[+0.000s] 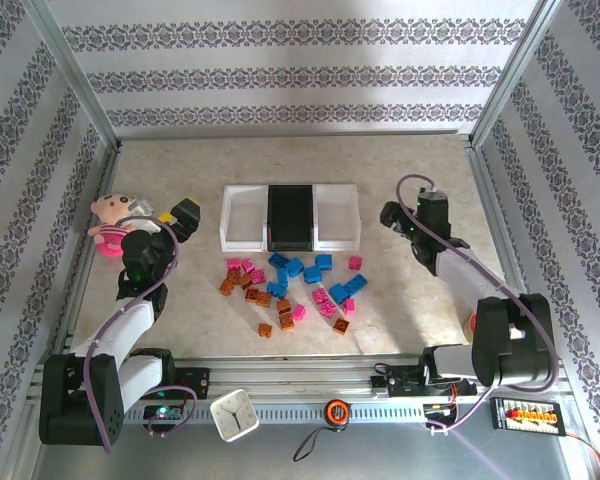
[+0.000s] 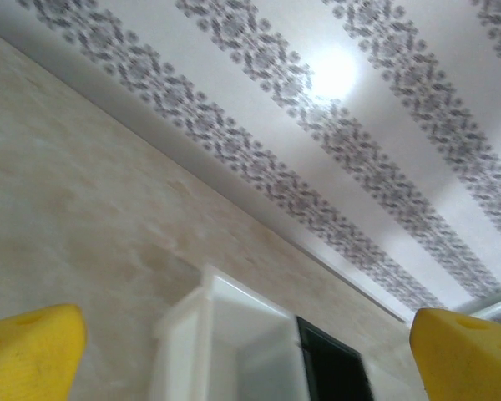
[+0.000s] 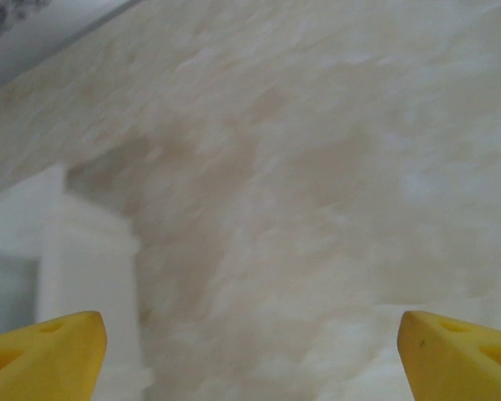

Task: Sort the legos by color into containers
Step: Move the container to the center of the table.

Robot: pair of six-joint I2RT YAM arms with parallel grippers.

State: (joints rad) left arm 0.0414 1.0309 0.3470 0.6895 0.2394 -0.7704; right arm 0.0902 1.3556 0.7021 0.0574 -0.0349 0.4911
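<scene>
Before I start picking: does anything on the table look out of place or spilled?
A pink plush doll lies near the table's left edge; it is no brick to sort. The bricks lie scattered in front of the trays, which look empty; nothing looks tipped or broken.

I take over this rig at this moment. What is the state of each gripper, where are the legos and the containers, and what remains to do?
The left gripper is open and holds nothing; it is near the left end of the containers.
The right gripper is open and holds nothing; it is near their right end.
The legos lie loose on the table in front of the containers, with orange-brown, blue and pink mixed.
Done: nothing; all three containers look empty.
Left: every brick, one colour per container.
</scene>
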